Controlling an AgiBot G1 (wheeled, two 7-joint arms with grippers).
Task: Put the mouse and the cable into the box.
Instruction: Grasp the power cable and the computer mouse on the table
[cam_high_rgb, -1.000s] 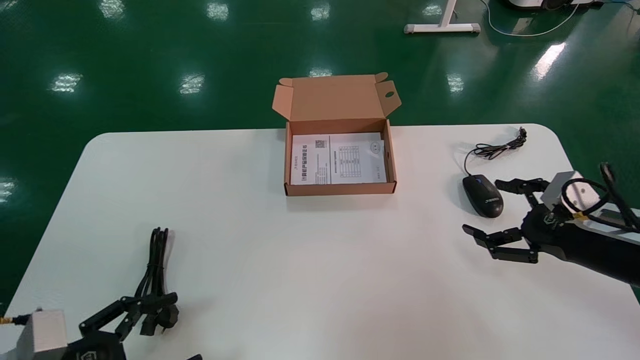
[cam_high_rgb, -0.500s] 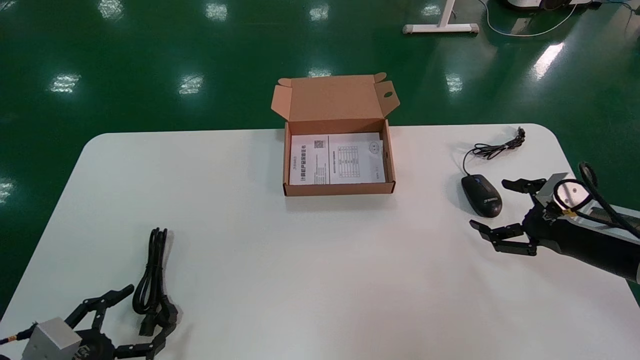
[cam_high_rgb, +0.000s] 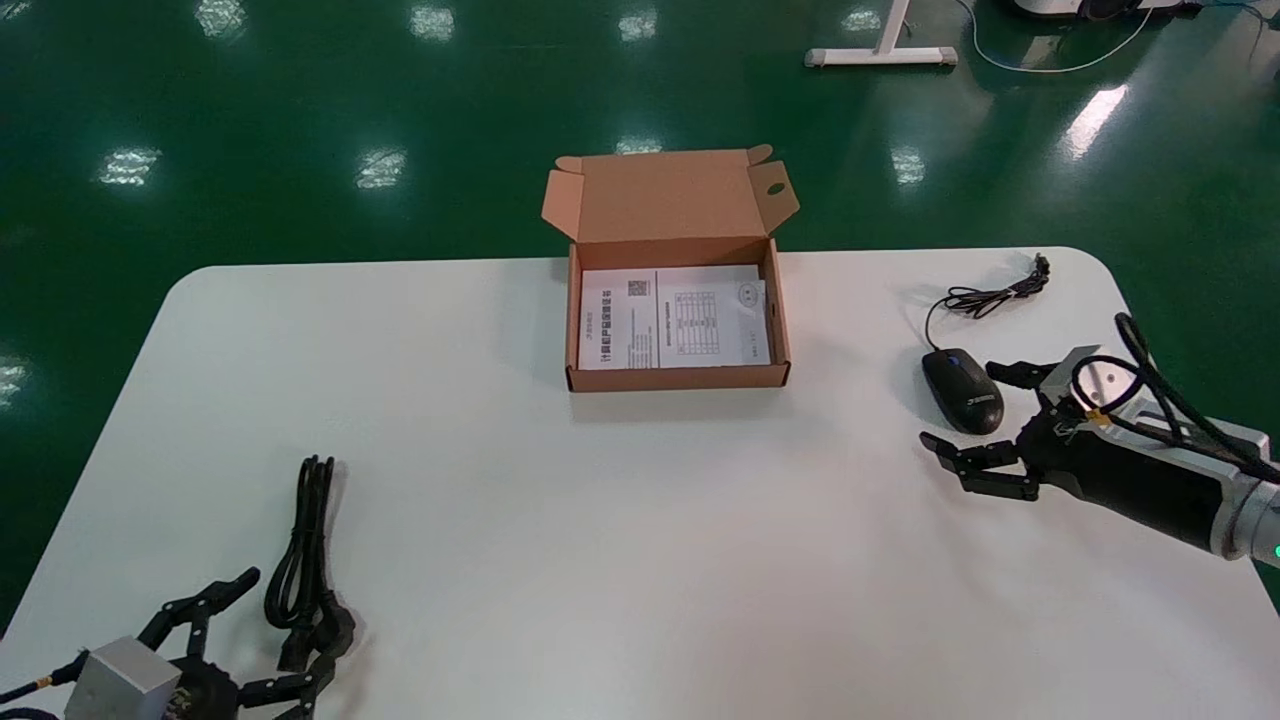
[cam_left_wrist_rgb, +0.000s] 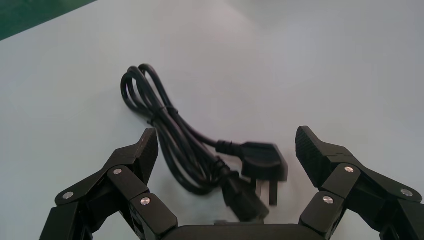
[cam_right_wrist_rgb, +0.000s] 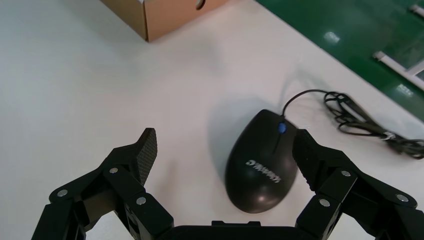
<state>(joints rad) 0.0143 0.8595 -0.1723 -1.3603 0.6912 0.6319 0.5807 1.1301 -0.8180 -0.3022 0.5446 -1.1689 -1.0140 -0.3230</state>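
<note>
1. The white table (cam_high_rgb: 640, 520) carries everything. The open box (cam_high_rgb: 677, 377) sits at upper centre.
2. At the frame's right, your right gripper (cam_right_wrist_rgb: 225, 145) is spread wide around the mouse (cam_high_rgb: 962, 390), which lies off-centre between the jaws. Centre it first, then close gently across the body.
3. At lower left, your left gripper (cam_left_wrist_rgb: 225, 140) hangs spread around the bundled cable (cam_high_rgb: 305, 530).

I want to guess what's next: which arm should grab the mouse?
Right: the right pincer is open, close by the mouse. The left pincer is far away, open by the cable.
</note>
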